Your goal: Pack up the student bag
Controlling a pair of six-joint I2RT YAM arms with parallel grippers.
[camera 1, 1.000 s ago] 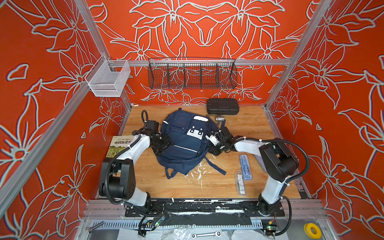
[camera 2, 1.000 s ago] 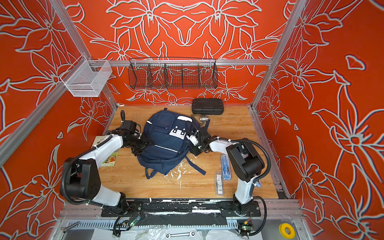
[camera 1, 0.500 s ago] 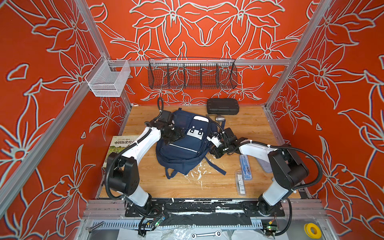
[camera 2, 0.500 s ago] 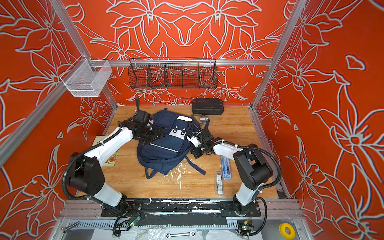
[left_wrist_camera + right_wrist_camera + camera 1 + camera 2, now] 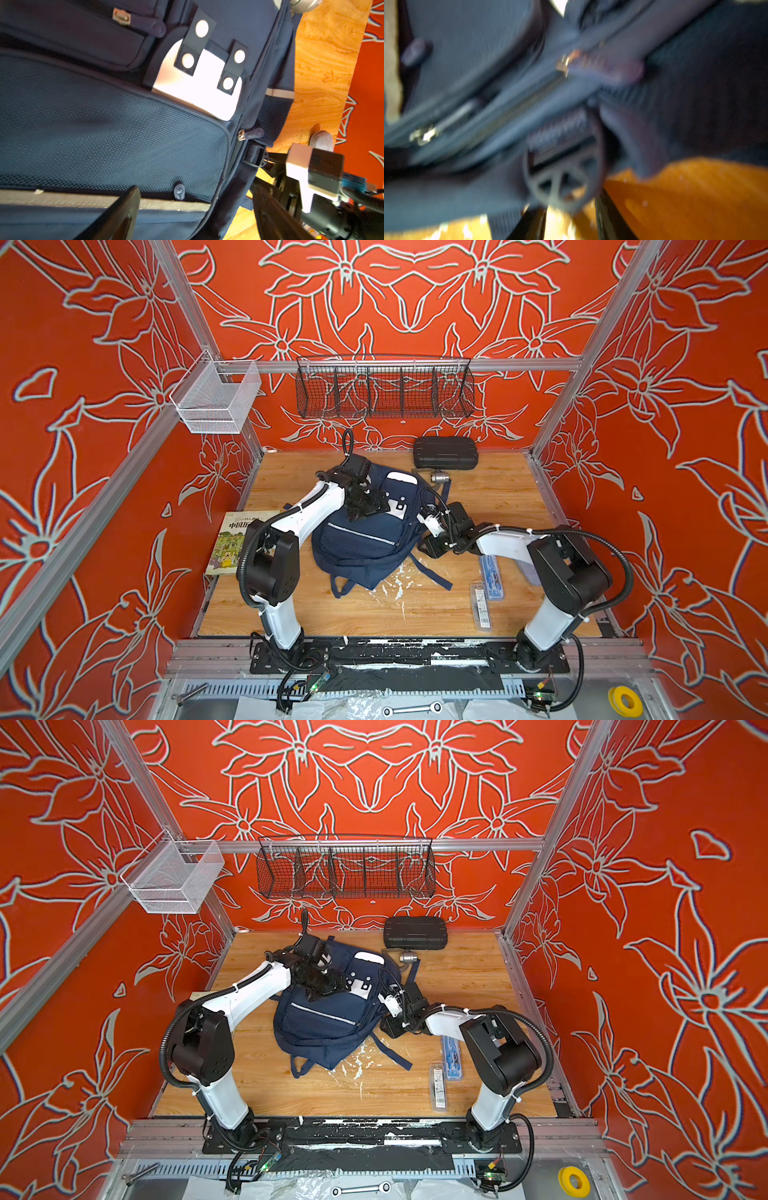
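Top views, both. Item: student bag (image 5: 365,543), navy, lying front panel up on the table (image 5: 498,497).

Position: directly beneath the left gripper (image 5: 368,506); its side seam is just ahead of the right gripper (image 5: 426,531).

Orientation: the long axis runs from the robot's side of the table toward the back wall, leaning slightly. The top end is beyond the left gripper, and the bottom end with its loose straps is back toward the arm bases. The white patch (image 5: 397,506) is just beside the left gripper.

Left gripper: jaws wide, holding nothing, hovering over the front pocket (left wrist view).

Right gripper (image 5: 569,207): jaws narrowly parted with nothing seen between them, though the view is blurred. The strap buckle (image 5: 562,182) is just ahead of the fingertips, and the zip pull (image 5: 602,66) is a little further ahead on the closed zip.

Step in hand, judged: opening the bag before anything goes in (every zip that shows looks shut).

Next move, judged: the right gripper needs to clear the buckle, line up on the zip pull and pinch it, while the left gripper comes down to pin the fabric so the zip runs instead of dragging the bag.

Awaiting packing: book (image 5: 237,543), well behind the left gripper and beside its arm; stationery packs (image 5: 490,578), behind the right gripper and under its arm
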